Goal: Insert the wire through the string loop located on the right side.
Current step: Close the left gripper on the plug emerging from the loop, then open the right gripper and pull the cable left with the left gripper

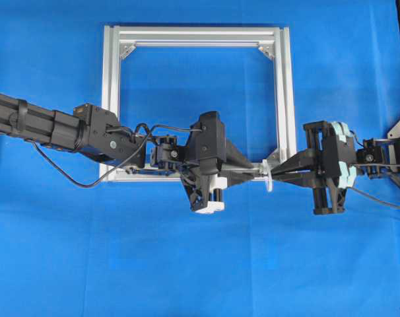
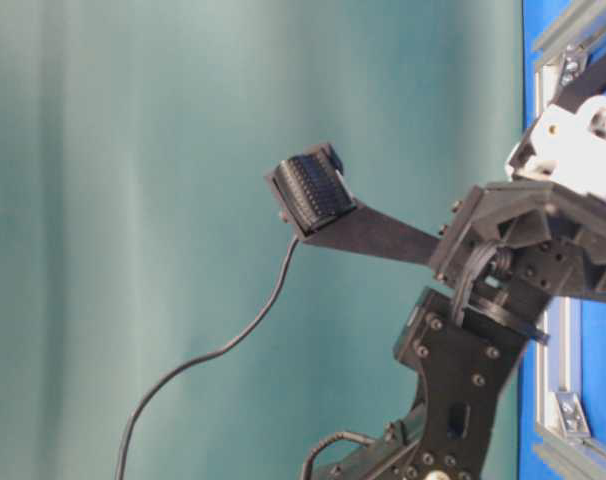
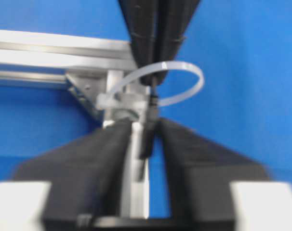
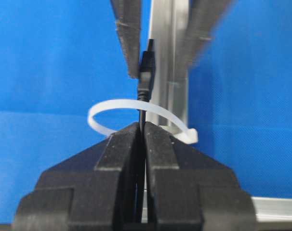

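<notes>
Wire point(image 4: 145, 77) passes through string loop point(image 4: 136, 113), pinched in closed right hand point(image 4: 142, 132); left hand point(image 3: 148, 130) nearly closed around plug.

- The left arm point(image 1: 55, 129) reaches in level from the left edge of the overhead view and ends at the near rail of the aluminium frame point(image 1: 111, 99), over that rail's middle.
- The left gripper point(image 1: 247, 169) points along that rail toward the frame's near right corner; its fingers point(image 3: 102, 154) stand a little apart (the wrist view is blurred) with the wire point(image 4: 146, 72) plug between them, contact not clear.
- The right arm point(image 1: 391, 158) comes in from the right edge, just outside the same corner.
- The right gripper point(image 4: 142, 132) faces the left one, tips near each other at the corner, jaws pressed together on the wire.
</notes>
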`<state>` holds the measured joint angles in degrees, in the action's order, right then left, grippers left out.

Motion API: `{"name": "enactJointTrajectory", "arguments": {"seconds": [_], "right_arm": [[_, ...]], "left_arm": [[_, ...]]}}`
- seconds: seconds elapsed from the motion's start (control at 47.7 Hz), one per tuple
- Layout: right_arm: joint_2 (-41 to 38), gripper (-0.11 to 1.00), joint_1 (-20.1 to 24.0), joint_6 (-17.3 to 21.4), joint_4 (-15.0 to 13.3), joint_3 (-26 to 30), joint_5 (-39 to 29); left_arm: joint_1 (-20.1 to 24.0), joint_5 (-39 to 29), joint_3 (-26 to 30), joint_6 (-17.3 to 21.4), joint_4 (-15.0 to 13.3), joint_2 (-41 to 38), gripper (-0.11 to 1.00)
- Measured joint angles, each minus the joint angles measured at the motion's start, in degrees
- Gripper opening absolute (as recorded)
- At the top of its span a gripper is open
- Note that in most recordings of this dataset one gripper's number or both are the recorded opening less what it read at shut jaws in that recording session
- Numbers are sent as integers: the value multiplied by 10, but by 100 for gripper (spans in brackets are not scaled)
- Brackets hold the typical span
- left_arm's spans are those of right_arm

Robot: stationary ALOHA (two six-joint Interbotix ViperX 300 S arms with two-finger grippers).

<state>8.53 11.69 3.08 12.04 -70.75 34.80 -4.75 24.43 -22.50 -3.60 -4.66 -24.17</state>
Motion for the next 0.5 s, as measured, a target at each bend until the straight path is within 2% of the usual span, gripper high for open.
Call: {"name": "enactJointTrajectory", "arguments": {"seconds": [0.042, 0.398, 0.503], "right_arm": [[-1, -4, -1, 0, 0, 0, 0], [0, -4, 0, -1, 0, 1, 1], [0, 4, 0, -1, 0, 1, 0]], "left_arm": [[-1, -4, 0, 1, 0, 0, 8], [0, -12, 2, 1, 1, 0, 8], [-1, -12, 2, 1, 0, 1, 8]]}}
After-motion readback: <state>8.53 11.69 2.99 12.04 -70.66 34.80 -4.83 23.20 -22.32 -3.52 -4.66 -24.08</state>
